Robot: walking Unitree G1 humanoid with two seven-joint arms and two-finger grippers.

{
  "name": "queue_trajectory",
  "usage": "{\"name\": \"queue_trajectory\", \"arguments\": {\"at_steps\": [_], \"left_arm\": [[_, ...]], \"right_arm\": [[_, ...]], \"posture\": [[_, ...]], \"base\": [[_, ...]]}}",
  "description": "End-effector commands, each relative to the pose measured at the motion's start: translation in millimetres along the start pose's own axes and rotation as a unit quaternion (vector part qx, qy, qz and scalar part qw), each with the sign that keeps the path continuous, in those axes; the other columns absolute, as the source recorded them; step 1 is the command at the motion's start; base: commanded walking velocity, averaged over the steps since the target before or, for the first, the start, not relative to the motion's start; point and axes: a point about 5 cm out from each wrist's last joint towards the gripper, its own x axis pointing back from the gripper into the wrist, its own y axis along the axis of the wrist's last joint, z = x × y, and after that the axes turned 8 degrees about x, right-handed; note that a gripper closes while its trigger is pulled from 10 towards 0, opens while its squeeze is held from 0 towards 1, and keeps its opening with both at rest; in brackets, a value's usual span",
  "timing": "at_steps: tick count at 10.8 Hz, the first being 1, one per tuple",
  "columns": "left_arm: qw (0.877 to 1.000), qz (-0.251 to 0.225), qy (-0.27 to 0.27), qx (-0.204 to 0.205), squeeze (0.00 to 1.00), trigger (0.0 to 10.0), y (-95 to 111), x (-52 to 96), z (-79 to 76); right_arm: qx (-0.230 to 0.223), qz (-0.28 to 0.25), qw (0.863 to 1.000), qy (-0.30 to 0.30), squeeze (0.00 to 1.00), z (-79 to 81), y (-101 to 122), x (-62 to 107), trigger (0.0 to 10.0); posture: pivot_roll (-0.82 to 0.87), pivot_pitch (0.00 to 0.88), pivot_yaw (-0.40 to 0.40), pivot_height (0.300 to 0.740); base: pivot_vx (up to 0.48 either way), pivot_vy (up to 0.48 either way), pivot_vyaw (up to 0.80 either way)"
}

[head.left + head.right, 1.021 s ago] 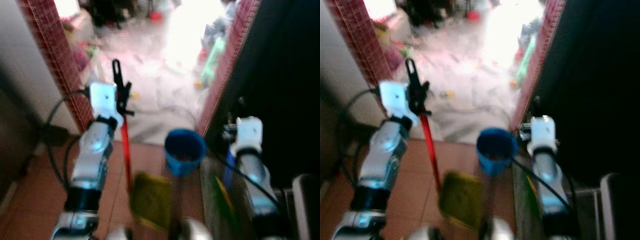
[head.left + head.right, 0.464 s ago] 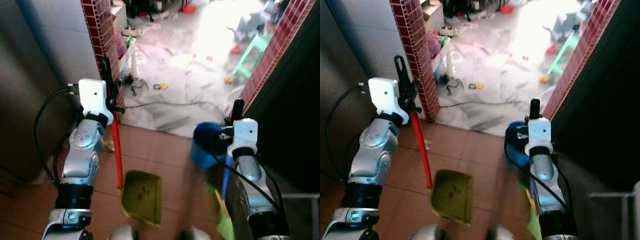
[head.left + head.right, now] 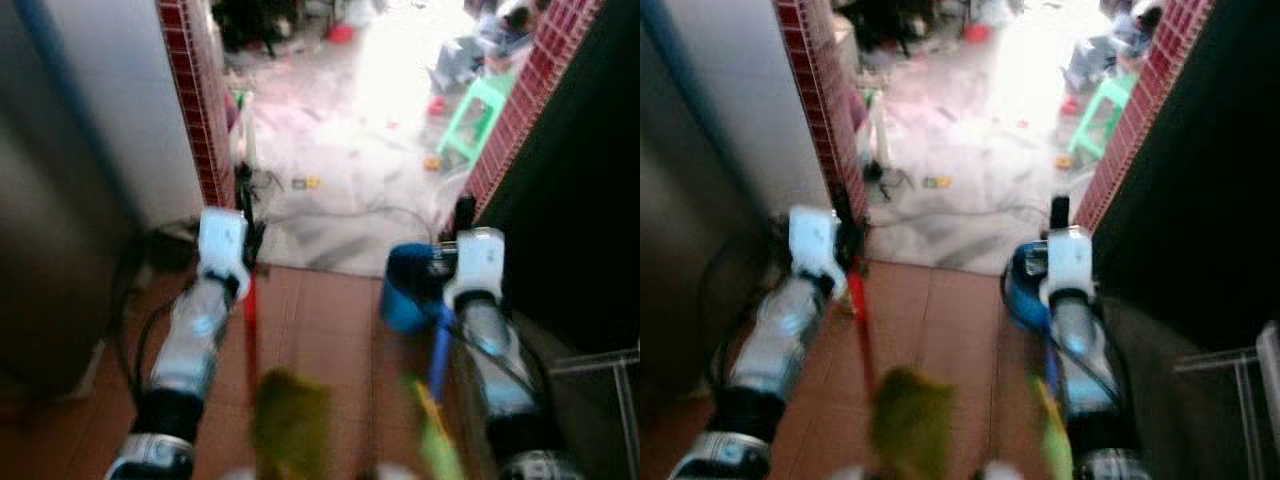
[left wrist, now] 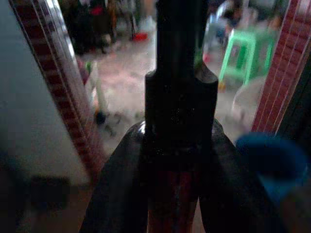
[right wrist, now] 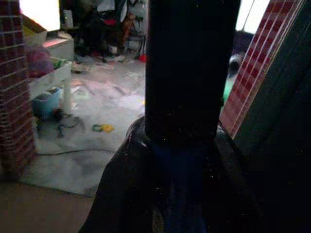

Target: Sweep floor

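Both grippers clenched on tool handles, at a doorway; head views blurred.

My left gripper point(image 4: 180, 160) is clamped around the red handle point(image 3: 250, 330) of the dustpan point(image 3: 290, 425), fingers point(image 4: 116, 194) pressed to either side of the shaft; the yellow-green pan hangs low over the brown tile floor point(image 3: 320, 310), between my two arms. My right gripper point(image 5: 187, 160) is clenched on the blue broom handle point(image 3: 438, 350), its green bristle end point(image 3: 432, 445) down by my right arm. A blue bucket point(image 3: 410, 285) stands on the tile just beside my right gripper, at the edge of the pale floor point(image 3: 350, 180) beyond. Red-tiled door posts point(image 3: 195, 110) either side. A green stool point(image 3: 478, 115) and scattered litter point(image 3: 305, 182) lie on the pale floor, well beyond.
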Motion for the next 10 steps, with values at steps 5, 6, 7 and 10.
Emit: {"name": "queue_trajectory", "arguments": {"at_steps": [5,6,7,10], "left_arm": [[1.000,0.019,0.006,-0.007,0.00,10.0,-29.5,26.9,-1.2],[1.000,0.013,0.006,0.008,0.00,10.0,-31.1,32.4,-5.6],[1.000,0.011,0.006,0.015,0.00,10.0,-31.2,33.5,-5.9],[1.000,0.006,0.022,0.017,0.00,10.0,-30.7,53.0,0.5]], "right_arm": [[-0.047,0.010,0.999,-0.012,0.00,4.1,-5.5,-2.1,10.0],[-0.060,0.020,0.998,-0.022,0.00,3.4,-10.5,2.3,10.0],[-0.061,0.022,0.998,-0.023,0.00,3.2,-11.5,3.4,10.0],[-0.054,0.036,0.997,-0.041,0.00,-7.0,-22.7,21.7,10.0]], "posture": [[-0.05,0.000,0.022,0.740],[-0.05,0.000,0.024,0.740],[-0.06,0.000,0.024,0.740],[-0.08,0.000,0.027,0.740]], "base": [[0.000,0.000,0.00],[0.000,0.000,0.00],[0.000,0.000,0.00],[0.000,0.000,0.00]]}}
